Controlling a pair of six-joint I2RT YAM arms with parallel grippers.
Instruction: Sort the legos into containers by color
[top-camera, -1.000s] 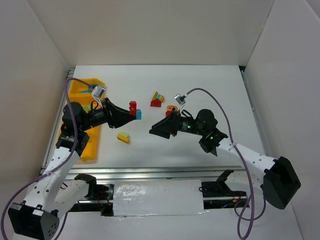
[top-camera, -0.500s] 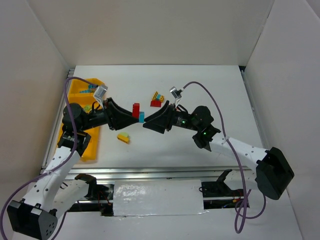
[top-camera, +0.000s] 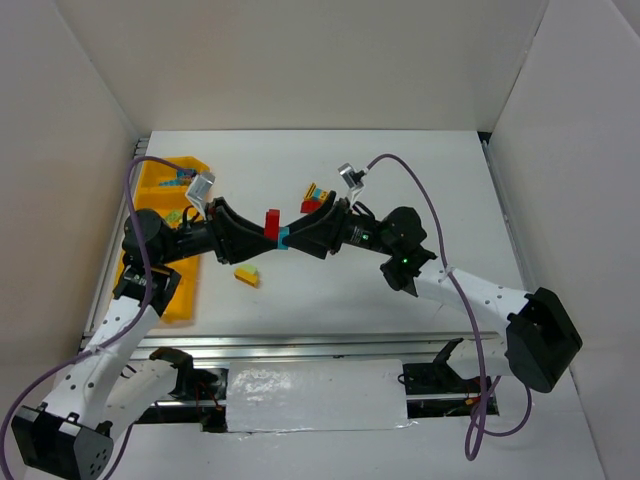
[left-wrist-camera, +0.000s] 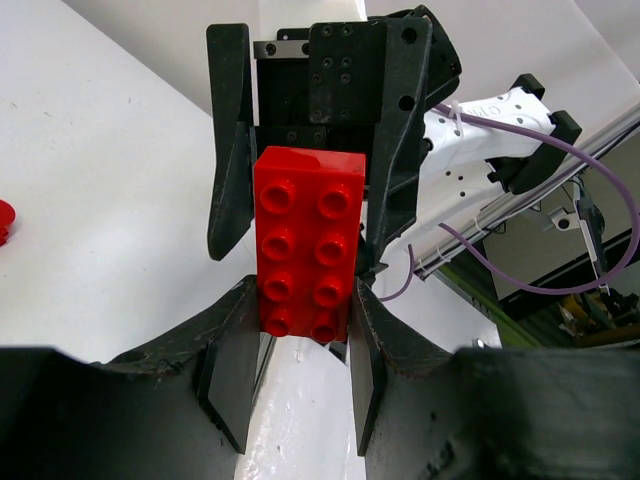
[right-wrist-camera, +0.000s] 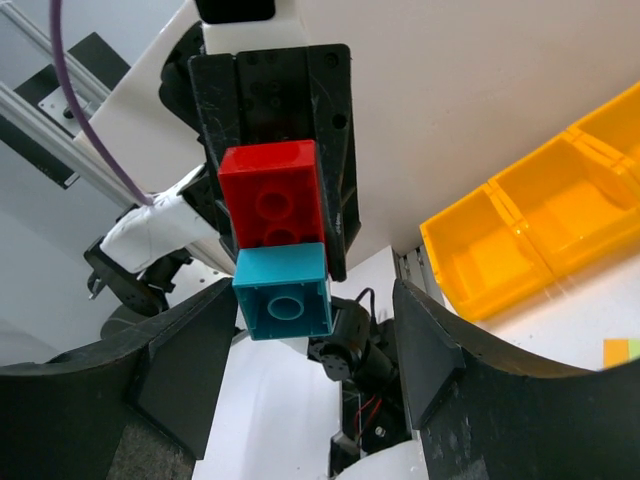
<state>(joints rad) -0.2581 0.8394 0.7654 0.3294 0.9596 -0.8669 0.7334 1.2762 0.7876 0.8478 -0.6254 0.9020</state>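
Jaws of the left gripper (left-wrist-camera: 300, 305) clamped the red brick (left-wrist-camera: 307, 240) above the table (top-camera: 420, 180), while the teal brick (right-wrist-camera: 283, 292) stuck to its far end lay between the parted jaws of the right gripper (right-wrist-camera: 315, 340), gaps showing on both sides.

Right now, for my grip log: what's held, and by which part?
The left gripper grips the red brick by one end's sides; right gripper holds nothing.
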